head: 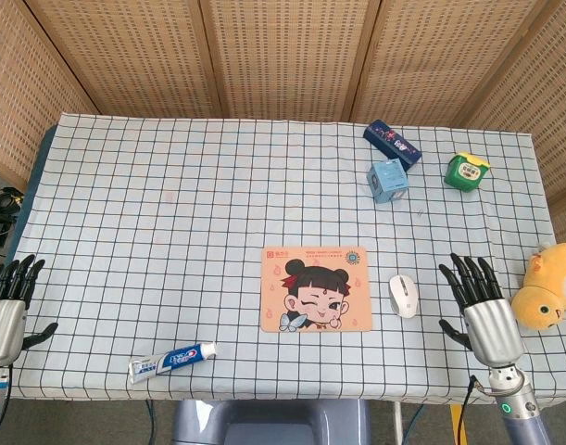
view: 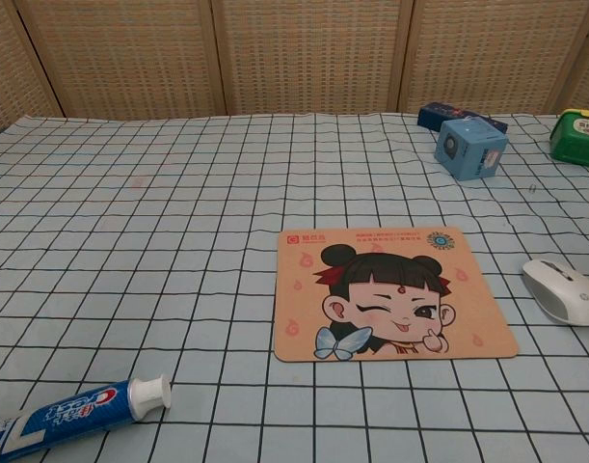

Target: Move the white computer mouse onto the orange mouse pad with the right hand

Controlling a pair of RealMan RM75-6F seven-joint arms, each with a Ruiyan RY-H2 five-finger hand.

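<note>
right hand [head: 486, 320] fingers spread, holding nothing, over the near table edge. white mouse [head: 404, 296] sits just left of its fingertips, on the checked cloth [head: 171, 213], not touching. orange mouse pad [head: 316, 288] next left of the mouse, small gap. yellow plush [head: 547, 286] just right of the hand. left hand [head: 6, 315] fingers spread too, empty, far left; toothpaste [head: 171, 361] right of it

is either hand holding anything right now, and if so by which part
Nothing is held. The right hand and left hand are both open and empty; the white mouse lies untouched beside the orange mouse pad.
</note>
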